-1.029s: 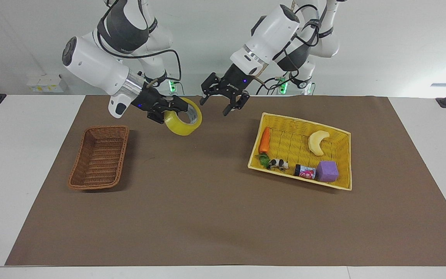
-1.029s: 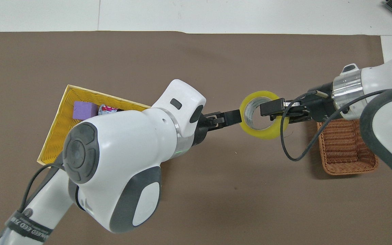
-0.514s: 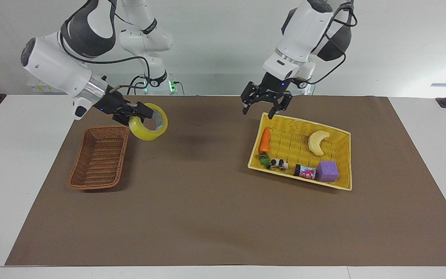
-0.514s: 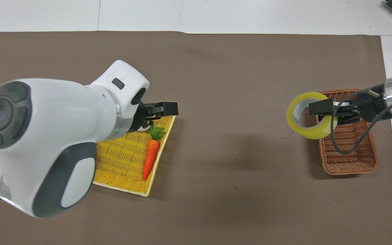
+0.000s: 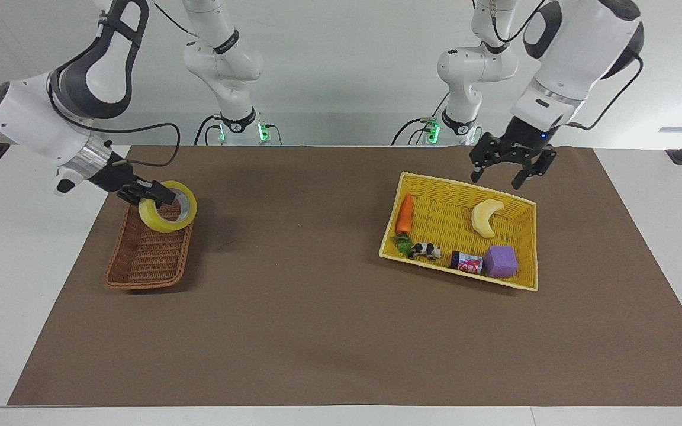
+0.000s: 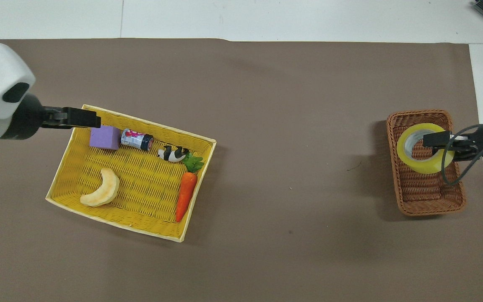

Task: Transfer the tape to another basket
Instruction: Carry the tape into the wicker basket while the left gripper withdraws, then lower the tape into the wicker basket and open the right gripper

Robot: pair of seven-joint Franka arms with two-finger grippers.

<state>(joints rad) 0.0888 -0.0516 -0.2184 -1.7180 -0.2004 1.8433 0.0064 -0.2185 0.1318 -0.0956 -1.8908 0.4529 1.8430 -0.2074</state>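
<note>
Your right claw (image 5: 160, 194) is clamped on the tape (image 5: 168, 215), holding it tilted over the brown basket (image 5: 148, 254) at the right arm's end of the bench (image 5: 341, 331). Your left claw (image 5: 512, 171), fingers apart, hangs empty over the yellow basket's (image 5: 459, 278) far side.

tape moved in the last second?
Yes. The tape, clamped in the right pincer, has travelled from over the bare mat toward the right arm's end and is now over the brown basket.
</note>
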